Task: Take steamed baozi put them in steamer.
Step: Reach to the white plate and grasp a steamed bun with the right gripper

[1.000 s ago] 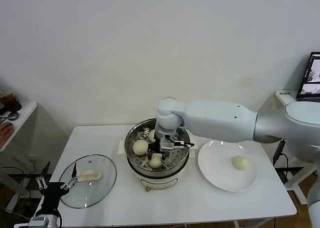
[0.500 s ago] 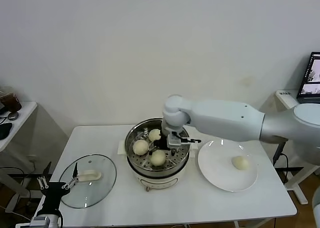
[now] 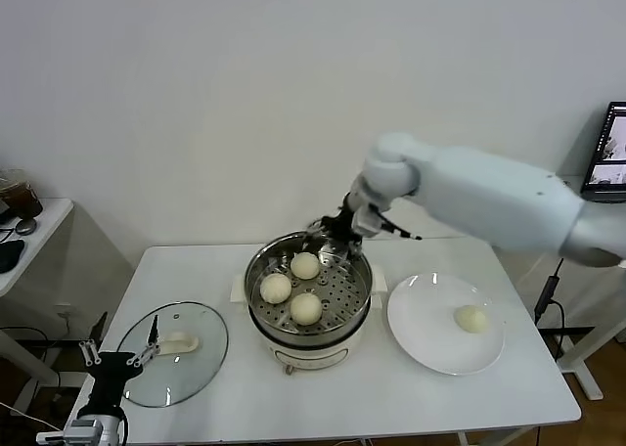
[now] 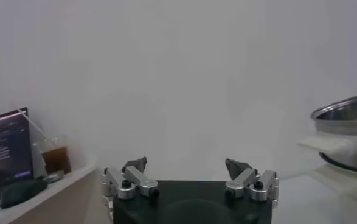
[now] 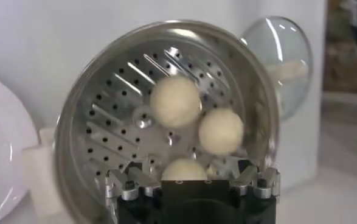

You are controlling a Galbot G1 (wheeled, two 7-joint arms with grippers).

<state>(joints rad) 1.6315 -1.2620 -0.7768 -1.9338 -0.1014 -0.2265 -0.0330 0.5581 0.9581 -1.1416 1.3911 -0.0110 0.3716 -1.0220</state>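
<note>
The steel steamer point(image 3: 256, 270) stands at the table's middle on its white base. Three cream baozi lie on its perforated tray: one at the back point(image 3: 305, 265), one at the left point(image 3: 275, 288), one at the front point(image 3: 306, 308). A fourth baozi point(image 3: 472, 318) lies on the white plate point(image 3: 421, 334) at the right. My right gripper point(image 3: 333, 236) hovers over the steamer's back rim, open and empty. In the right wrist view the gripper point(image 5: 184, 176) looks down on the steamer point(image 5: 105, 122) and its three baozi point(image 5: 175, 101). My left gripper point(image 3: 124, 334) is parked, open, at the table's front left.
The round glass lid point(image 3: 196, 373) with its oblong white handle point(image 3: 178, 343) lies on the table at the left, just beside my left gripper point(image 4: 185, 164). A side table stands far left and a laptop screen far right.
My right gripper let go of a baozi in the steamer, then rose and drew back to the right, over the back rim. Three baozi now lie in the tray. The left arm barely shifted.
</note>
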